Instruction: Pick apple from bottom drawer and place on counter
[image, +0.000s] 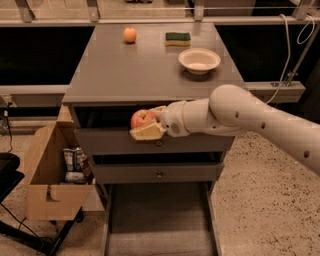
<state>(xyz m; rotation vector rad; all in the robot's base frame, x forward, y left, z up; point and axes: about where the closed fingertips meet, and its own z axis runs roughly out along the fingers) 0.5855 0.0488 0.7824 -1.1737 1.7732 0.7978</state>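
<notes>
Counter (145, 75) is stretching wide, its near half showing open grey surface while a bowl (199, 60), a sponge (178, 38) and an orange fruit (130, 34) are sitting toward the far edge. Below, the bottom drawer (160, 217) is standing pulled out. The gripper (150, 122) is hanging before the top drawer front, fingers pinching the apple (142, 119) from above and below, just beneath the counter's front lip.
</notes>
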